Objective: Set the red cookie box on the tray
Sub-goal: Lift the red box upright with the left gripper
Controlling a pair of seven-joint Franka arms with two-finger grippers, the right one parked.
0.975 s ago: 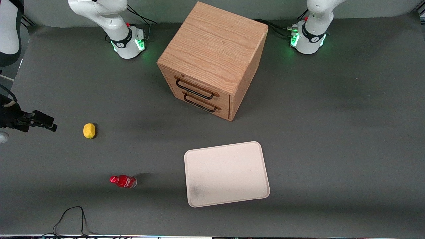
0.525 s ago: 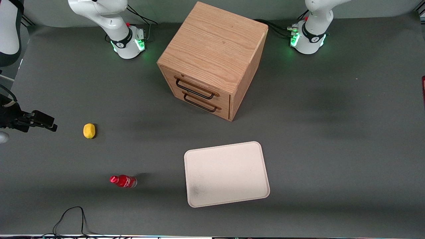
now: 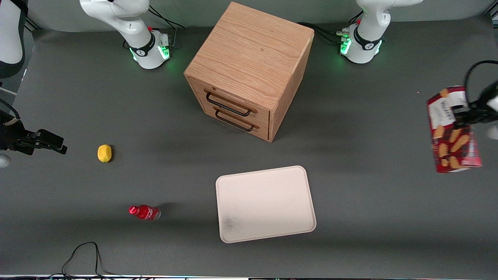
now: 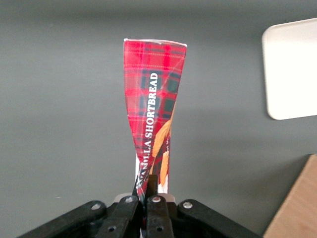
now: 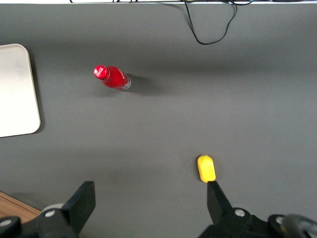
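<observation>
Red tartan cardboard is up in the air at the right edge of the front frame: the box (image 3: pixel 453 130) hangs tilted above the table (image 3: pixel 369 194), clamped near its upper end by the gripper (image 3: pixel 469 112), whose fingers (image 4: pixel 152 191) pinch the box's narrow end tight in the wrist view. So the pick-up looks done, and the carry is under way. What's left, by my reckoning, is the trip across to the tray (image 3: pixel 264 203), which sits low and centre in the front frame, bare and well apart from the box, then the lowering and the release. Elsewhere, the wooden cabinet (image 3: pixel 249 66) stands top centre, with a lemon (image 3: pixel 104 153) and a small bottle (image 3: pixel 144 212) toward the parked arm's end.
</observation>
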